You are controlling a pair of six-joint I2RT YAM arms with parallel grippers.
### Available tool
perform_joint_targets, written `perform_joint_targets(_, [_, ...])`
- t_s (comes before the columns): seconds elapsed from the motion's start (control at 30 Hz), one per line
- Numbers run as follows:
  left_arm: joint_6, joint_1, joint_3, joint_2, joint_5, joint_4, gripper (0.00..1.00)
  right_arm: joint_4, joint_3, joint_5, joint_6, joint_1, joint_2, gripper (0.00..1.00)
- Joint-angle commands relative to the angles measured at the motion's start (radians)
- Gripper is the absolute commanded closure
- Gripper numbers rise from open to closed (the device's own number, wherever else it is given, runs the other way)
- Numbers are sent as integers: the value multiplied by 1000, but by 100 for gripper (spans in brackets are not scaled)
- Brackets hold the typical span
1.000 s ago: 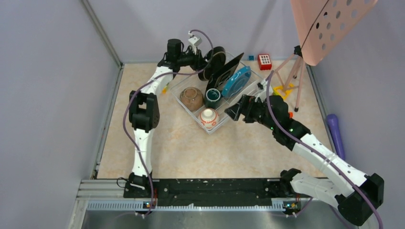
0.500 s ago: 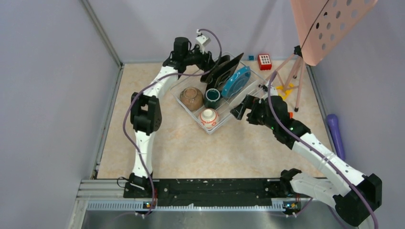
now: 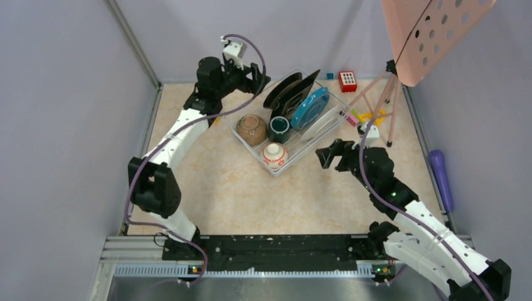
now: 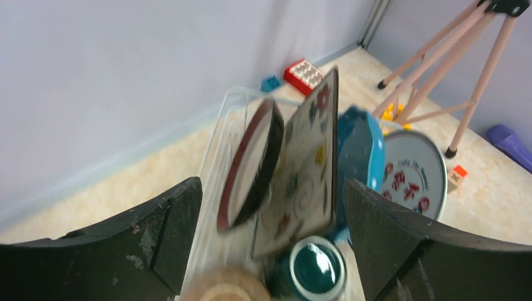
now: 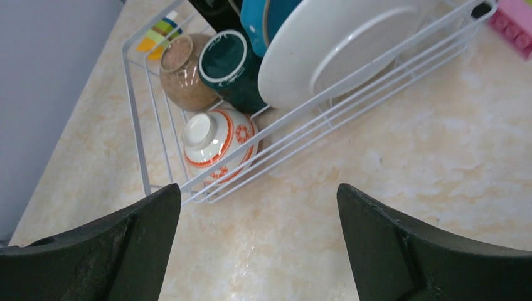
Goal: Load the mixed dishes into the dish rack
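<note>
The dish rack (image 3: pixel 315 142) of white wire stands at the back middle of the table. In it are the brown bowl (image 3: pixel 251 128), the dark green mug (image 3: pixel 280 129) and the orange-and-white bowl (image 3: pixel 274 155). Upright in its slots are the red-rimmed round plate (image 4: pixel 251 166), the black square plate (image 4: pixel 304 169), the blue plate (image 4: pixel 361 147) and the white plate with red characters (image 4: pixel 411 169). My left gripper (image 3: pixel 258 78) hovers open beside the rack's far left corner, holding nothing. My right gripper (image 3: pixel 329 153) is open over bare table off the rack's near right side.
A red keypad toy (image 3: pixel 347 81) and toy blocks (image 3: pixel 376 118) lie behind and to the right of the rack. A pink tripod (image 3: pixel 384 100) stands there under a pink perforated board (image 3: pixel 433 31). A purple object (image 3: pixel 441 175) lies along the right wall.
My left gripper let go of the red-rimmed plate, which now stands in the rack, and has drawn back to the left, open. My right arm has pulled back from the rack toward the near right.
</note>
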Motion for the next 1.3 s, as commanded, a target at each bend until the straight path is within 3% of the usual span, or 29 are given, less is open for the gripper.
perform_joint_targets(0.0, [-116, 1, -295, -255, -175, 100, 13, 226, -98, 111, -144, -9, -99, 6])
perform_joint_targets(0.1, [-141, 3, -562, -460, -300, 162, 13, 373, -226, 155, -184, -9, -157, 5])
perform_joint_targets(0.3, [-104, 3, -919, -774, -798, 45, 9, 805, -503, 361, -365, -9, -179, 3])
perform_joint_targets(0.37, [-63, 5, -1067, -863, -871, 125, 8, 925, -531, 401, -446, -11, -115, 3])
perform_joint_targets(0.47, [6, 12, -1282, -971, -991, 307, 7, 961, -500, 414, -551, -52, 16, 3])
perform_joint_targets(0.57, [78, 36, -1424, -985, -1092, 496, 4, 1021, -510, 316, -545, -174, 106, 3])
perform_joint_targets(0.63, [113, 77, -1491, -928, -1067, 658, 3, 1029, -513, 239, -547, -255, 140, 4])
perform_joint_targets(0.73, [98, 156, -1543, -782, -988, 876, 4, 1107, -522, 242, -553, -294, 241, 4])
perform_joint_targets(0.8, [82, 207, -1541, -654, -944, 1008, 4, 1246, -538, 221, -519, -332, 358, 4])
perform_joint_targets(0.9, [83, 221, -1486, -504, -880, 1122, 7, 1203, -455, 199, -582, -345, 473, 7])
perform_joint_targets(1.03, [30, 301, -1424, -324, -768, 1172, 7, 1588, -517, 251, -598, -379, 689, 7])
perform_joint_targets(1.1, [15, 391, -1420, -248, -573, 1268, 9, 1658, -527, 256, -556, -419, 749, 6])
perform_joint_targets(1.2, [22, 406, -1296, -306, -462, 902, 16, 1435, -446, 253, -530, -429, 711, 4])
perform_joint_targets(1.27, [45, 406, -1290, -284, -448, 947, 13, 1406, -427, 230, -518, -450, 717, 8])
